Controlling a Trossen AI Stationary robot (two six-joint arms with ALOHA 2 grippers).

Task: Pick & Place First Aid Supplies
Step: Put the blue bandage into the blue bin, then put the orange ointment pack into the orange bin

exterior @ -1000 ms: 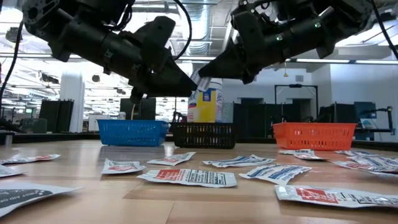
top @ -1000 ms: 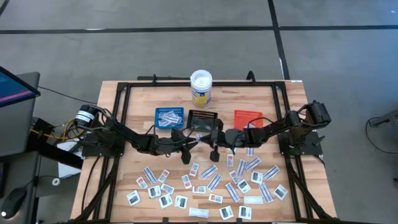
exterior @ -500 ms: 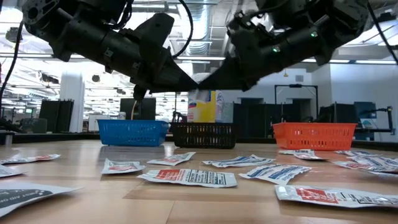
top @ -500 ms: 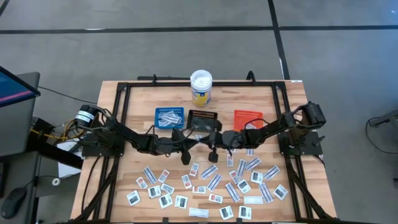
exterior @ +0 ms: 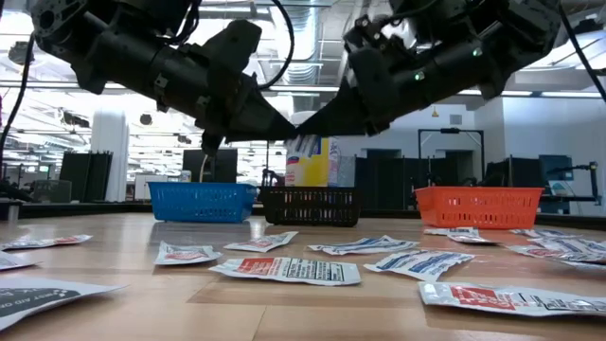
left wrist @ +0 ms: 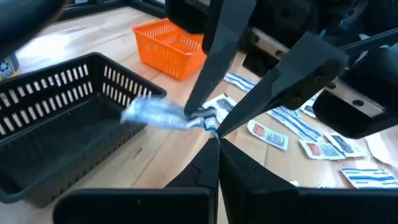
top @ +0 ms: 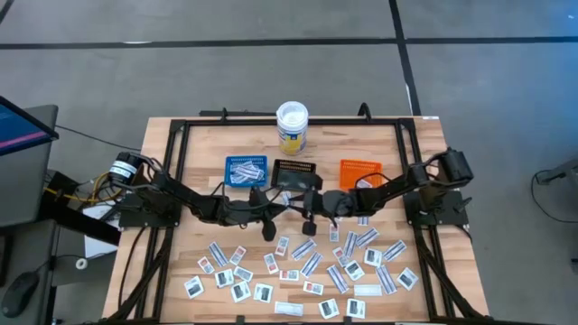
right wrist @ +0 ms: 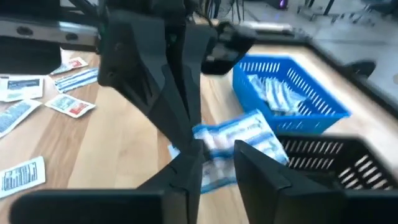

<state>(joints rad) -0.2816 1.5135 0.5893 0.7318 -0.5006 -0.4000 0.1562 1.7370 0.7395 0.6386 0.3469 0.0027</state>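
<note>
The first aid supplies are many small flat packets (top: pixel 307 266) strewn over the near half of the table. One white-and-blue packet (left wrist: pixel 155 115) is up in the air near the black tray (top: pixel 293 173). My left gripper (left wrist: pixel 213 142) is shut on it. My right gripper (right wrist: pixel 217 168) meets it tip to tip from the table's right and stands open, one finger on either side of the packet (right wrist: pixel 239 140). In the low view the packet (exterior: pixel 308 147) shows just below the two meeting grippers. My left gripper pinches one end of the white-and-blue packet (left wrist: pixel 208 124) between its two fingertips. The fingers come nearly level from the table's left. The packet sticks out beyond the fingertips, lifted clear of the table beside the black tray.
A blue tray (top: pixel 246 170) holding several packets, the black tray and an orange tray (top: pixel 359 170) stand in a row at mid-table. A white-lidded yellow-labelled tub (top: pixel 292 126) stands behind them. A black frame (top: pixel 181 126) runs round the table.
My right gripper has sunk a little and come toward my left gripper until their tips meet above the table. The packet, earlier held up at my right gripper's tip, is now lower and in my left gripper's hold.
</note>
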